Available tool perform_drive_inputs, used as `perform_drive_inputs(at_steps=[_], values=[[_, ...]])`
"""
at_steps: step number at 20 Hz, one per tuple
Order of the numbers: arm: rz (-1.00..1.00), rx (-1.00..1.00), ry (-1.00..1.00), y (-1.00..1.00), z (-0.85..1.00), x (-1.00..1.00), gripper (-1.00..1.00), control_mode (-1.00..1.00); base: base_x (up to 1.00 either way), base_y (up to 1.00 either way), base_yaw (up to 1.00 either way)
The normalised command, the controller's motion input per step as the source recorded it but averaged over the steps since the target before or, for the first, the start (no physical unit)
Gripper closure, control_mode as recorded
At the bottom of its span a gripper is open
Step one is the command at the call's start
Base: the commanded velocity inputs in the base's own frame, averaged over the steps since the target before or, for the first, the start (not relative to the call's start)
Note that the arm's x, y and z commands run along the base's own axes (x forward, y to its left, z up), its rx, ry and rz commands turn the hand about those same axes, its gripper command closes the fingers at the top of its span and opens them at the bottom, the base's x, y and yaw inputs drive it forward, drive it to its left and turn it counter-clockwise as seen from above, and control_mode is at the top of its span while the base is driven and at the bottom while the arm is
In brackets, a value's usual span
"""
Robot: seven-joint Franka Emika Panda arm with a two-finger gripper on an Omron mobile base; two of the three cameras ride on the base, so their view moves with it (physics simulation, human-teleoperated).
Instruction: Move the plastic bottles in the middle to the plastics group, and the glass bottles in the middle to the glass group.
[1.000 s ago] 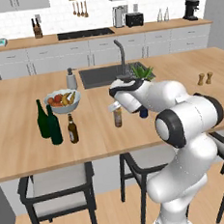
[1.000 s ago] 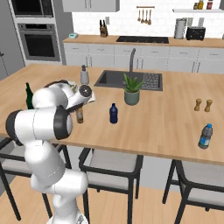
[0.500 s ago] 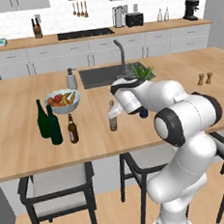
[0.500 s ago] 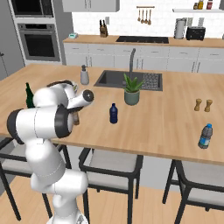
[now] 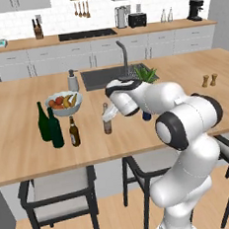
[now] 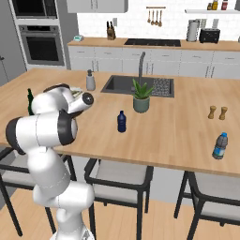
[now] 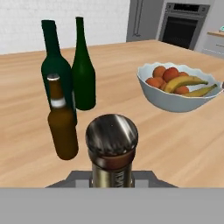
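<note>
My gripper (image 5: 107,118) is shut on a tan-brown glass bottle (image 5: 106,121), held upright just right of the glass group. In the hand view its metal cap (image 7: 112,134) fills the lower middle. The other glass bottle (image 5: 74,132), dark amber with a pale label (image 7: 61,124), stands by the two tall green bottles of the glass group (image 5: 49,124) (image 7: 69,70). The squat dark blue plastic bottle (image 6: 122,121) stands mid-counter near the plant, partly hidden by my arm (image 5: 146,116) in the left base view. The plastics group bottle (image 6: 219,146) stands near the counter's right front edge.
A white fruit bowl (image 5: 63,102) (image 7: 171,103) sits just behind the green bottles. A grey soap dispenser (image 5: 72,81) and the sink (image 5: 114,77) lie farther back, with a potted plant (image 6: 140,97) beside the sink. Salt and pepper shakers (image 6: 217,112) stand to the right. Stools line the front edge.
My arm has carried the tan-brown bottle leftward along the counter, closer to the green bottles. Nothing else has moved.
</note>
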Motion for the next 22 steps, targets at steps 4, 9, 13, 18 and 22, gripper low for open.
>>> perform_drive_inputs(at_steps=[4,9,13,18,22], values=[[0.04,0.00,0.00,0.38,0.00,0.00,1.00,-1.00,0.00,0.00,0.00],[0.02,0.00,0.00,0.36,-0.05,0.00,1.00,-1.00,0.00,0.00,0.00],[0.00,0.01,0.00,0.26,-0.02,0.00,1.00,-1.00,0.00,0.00,0.00],[0.01,0.04,0.00,0.21,-0.13,0.00,1.00,-1.00,0.00,0.00,0.00],[0.02,0.02,-0.01,0.08,-0.15,0.00,1.00,-1.00,0.00,0.00,0.00]])
